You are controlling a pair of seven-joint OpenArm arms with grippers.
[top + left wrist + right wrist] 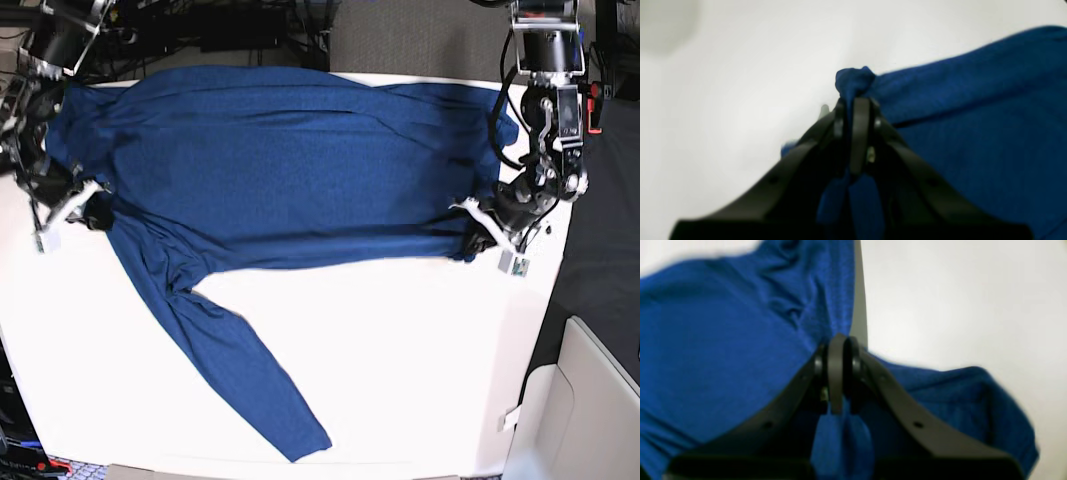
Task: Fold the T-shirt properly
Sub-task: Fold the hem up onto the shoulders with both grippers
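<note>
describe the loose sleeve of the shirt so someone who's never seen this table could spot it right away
On the white table, a navy T-shirt lies spread across the far half. Its loose sleeve trails diagonally from the shirt's body toward the near edge, the only part lying alone on bare tabletop.

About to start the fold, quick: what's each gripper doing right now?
Left gripper: closed, pinching the T-shirt.
Right gripper: closed, pinching the T-shirt too.
</note>
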